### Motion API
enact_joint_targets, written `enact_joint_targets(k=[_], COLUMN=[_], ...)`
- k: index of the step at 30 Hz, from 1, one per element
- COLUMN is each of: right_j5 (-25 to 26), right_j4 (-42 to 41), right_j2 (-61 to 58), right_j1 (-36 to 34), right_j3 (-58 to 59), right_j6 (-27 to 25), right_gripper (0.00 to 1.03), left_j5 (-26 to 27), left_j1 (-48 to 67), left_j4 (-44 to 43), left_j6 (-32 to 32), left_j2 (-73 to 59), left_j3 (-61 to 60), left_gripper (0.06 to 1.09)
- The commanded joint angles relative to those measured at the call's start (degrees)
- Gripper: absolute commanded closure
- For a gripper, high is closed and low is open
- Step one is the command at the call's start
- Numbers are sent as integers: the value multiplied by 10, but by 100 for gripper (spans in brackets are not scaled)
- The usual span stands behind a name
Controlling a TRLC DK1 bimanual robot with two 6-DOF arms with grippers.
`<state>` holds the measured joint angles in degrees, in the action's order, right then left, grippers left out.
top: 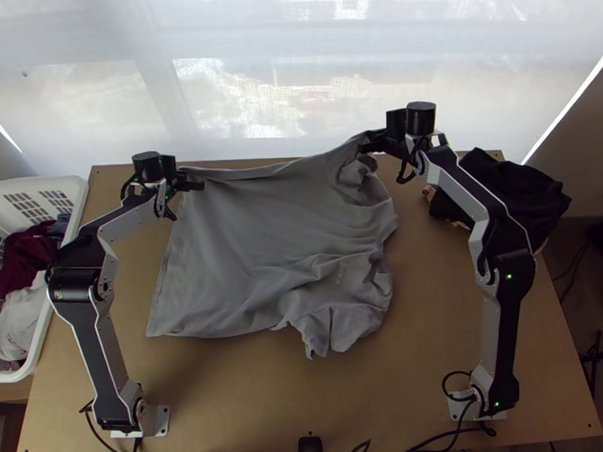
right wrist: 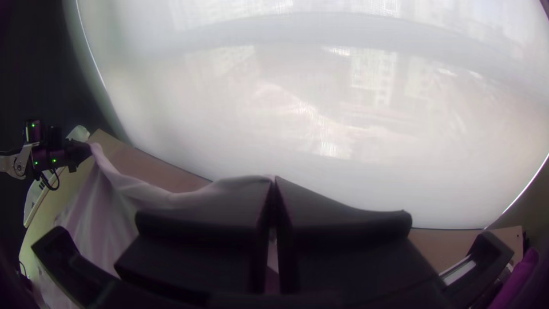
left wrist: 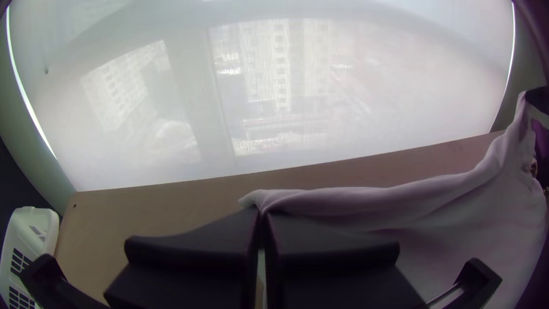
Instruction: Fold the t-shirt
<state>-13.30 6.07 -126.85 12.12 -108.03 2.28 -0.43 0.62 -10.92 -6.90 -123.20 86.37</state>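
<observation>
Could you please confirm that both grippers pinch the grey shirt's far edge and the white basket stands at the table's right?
Not quite: the top view shows the basket at the table's left; the left gripper and right gripper pinch the shirt's far edge.

Left end effector (top: 199, 185) and right end effector (top: 365, 148) seem pinched closed.

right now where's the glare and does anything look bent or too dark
Top view: glare through the window blind, soft fold shadows on the t-shirt; left wrist view: fisheye bows the blind's bright side edges, left hand dark; right wrist view: similar bowing, upper left corner near black, right hand dark against the glare.
</observation>
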Motion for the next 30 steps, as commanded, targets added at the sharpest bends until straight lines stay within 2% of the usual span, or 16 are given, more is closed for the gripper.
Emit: enact_joint_targets(k=[1, 8, 18, 30], right_j5=[1, 2, 2, 1], right_j4=[-4, -76, -90, -90], right_j2=[66, 154, 247, 404], right_j1=[4, 32, 40, 41], right_j3=[92, 239, 355, 526], right_j6=[-11, -24, -18, -17], right_gripper=[100, 100, 100, 100], left_j5=[-3, -2, 3, 2], left_j1=[3, 1, 2, -4], left_j4=[-38, -52, -55, -50], left_j6=[0, 14, 15, 21], left_j2=[61, 147, 244, 323], left_j3=[-85, -162, -282, -361], left_gripper=[105, 105, 105, 105])
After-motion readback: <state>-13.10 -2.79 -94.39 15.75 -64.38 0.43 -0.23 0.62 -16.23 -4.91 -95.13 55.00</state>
